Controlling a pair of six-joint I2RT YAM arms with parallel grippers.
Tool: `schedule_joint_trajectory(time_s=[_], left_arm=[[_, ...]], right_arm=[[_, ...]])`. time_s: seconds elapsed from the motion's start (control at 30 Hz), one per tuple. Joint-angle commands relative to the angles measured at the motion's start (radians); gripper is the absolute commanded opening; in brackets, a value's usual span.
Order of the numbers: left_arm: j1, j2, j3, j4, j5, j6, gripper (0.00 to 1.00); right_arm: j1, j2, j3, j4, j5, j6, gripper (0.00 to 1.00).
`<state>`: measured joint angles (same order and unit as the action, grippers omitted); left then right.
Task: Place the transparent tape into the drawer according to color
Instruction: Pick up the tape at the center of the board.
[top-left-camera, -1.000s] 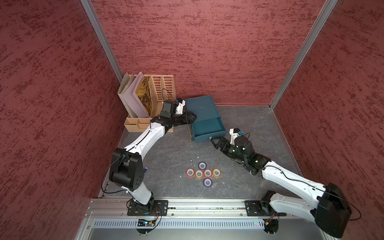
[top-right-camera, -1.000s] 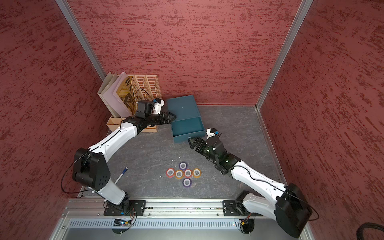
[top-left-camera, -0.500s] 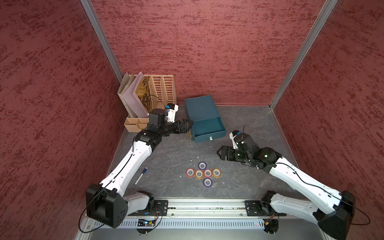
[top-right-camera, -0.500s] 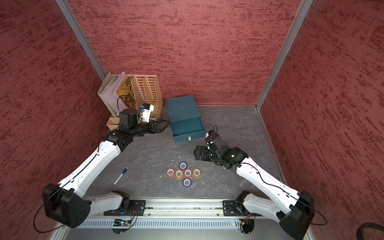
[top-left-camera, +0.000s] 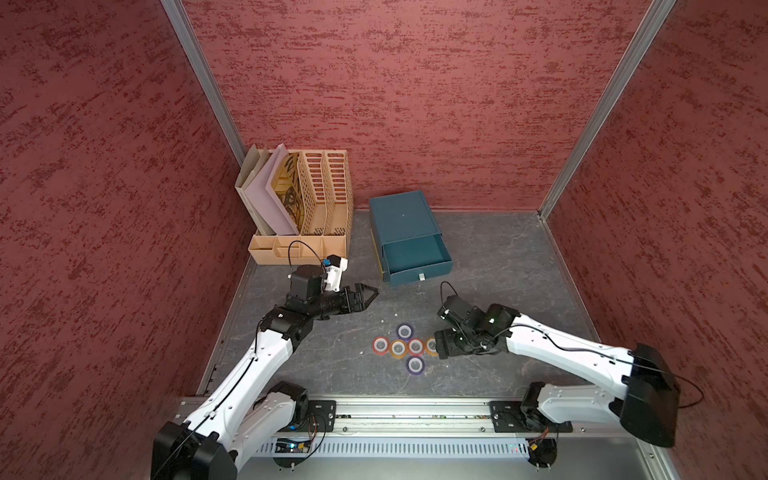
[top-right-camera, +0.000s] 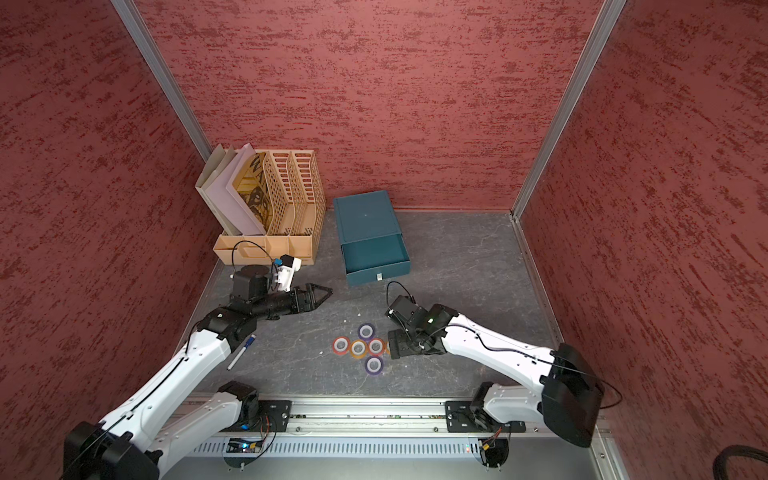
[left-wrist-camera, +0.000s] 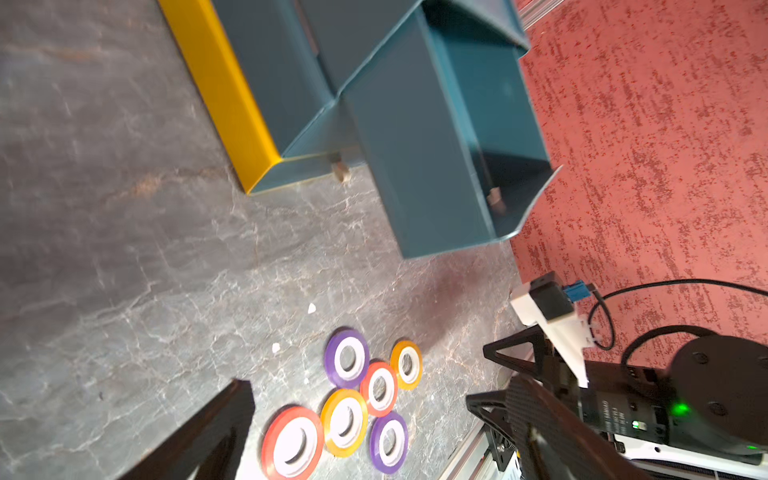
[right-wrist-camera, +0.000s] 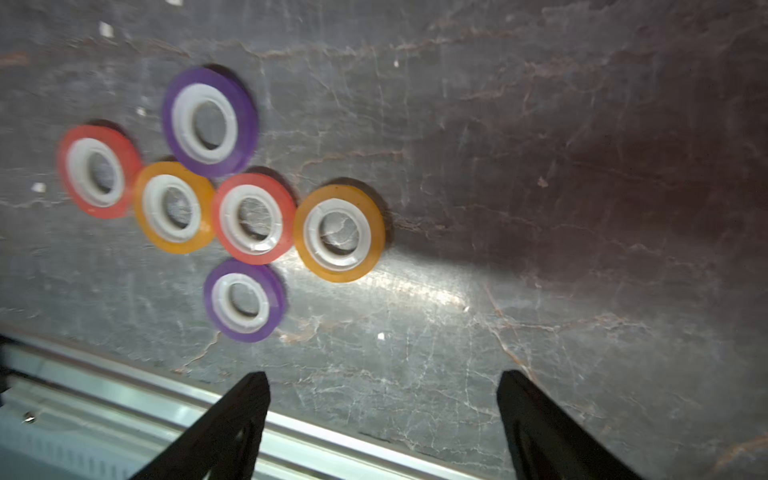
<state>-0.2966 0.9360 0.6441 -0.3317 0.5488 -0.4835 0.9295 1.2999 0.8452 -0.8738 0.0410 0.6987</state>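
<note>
Careful here: the six tape rolls (top-left-camera: 415, 345) lie packed and touching near the table's (top-left-camera: 498, 257) front edge, so a pinch on one could drag its neighbours. On the left, the left gripper (top-left-camera: 371, 296) stretches out just short of the open drawer (top-left-camera: 399, 276), fingers apart. On the right, the right gripper (top-left-camera: 436, 348) stoops over the end orange roll (right-wrist-camera: 338, 232), fingers apart and empty.

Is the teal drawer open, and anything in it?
Open and empty: the drawer is pulled out of its case, floor bare in both top views; six tape rolls lie on the table.
</note>
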Motion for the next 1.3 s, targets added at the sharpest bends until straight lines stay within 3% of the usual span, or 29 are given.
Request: schedule_joint_trajectory(time_s=[0.0,0.33,0.73,0.97,1.27], left_arm=[[0.003,-0.019,-0.020,0.059,0.010,-0.027,1.00],[0.004,-0.029,-0.037,0.063,0.012,-0.026,1.00],[0.005,-0.035,-0.032,0.042,0.001,-0.020,1.00],[0.006,-0.033,-0.022,0.018,-0.001,-0.010,1.00],[0.005,-0.016,0.017,-0.057,-0.007,0.025,1.00]], right_arm=[[0.016,0.050,-0.015,0.098,0.091,0.058,0.90],[0.018,0.193,-0.023,0.220,0.144,0.146,0.83],[0.019,0.231,-0.049,0.230,0.184,0.165,0.77],[0.019,0.279,-0.038,0.178,0.150,0.163,0.67],[-0.002,0.233,-0.029,-0.006,0.117,0.160,0.43]])
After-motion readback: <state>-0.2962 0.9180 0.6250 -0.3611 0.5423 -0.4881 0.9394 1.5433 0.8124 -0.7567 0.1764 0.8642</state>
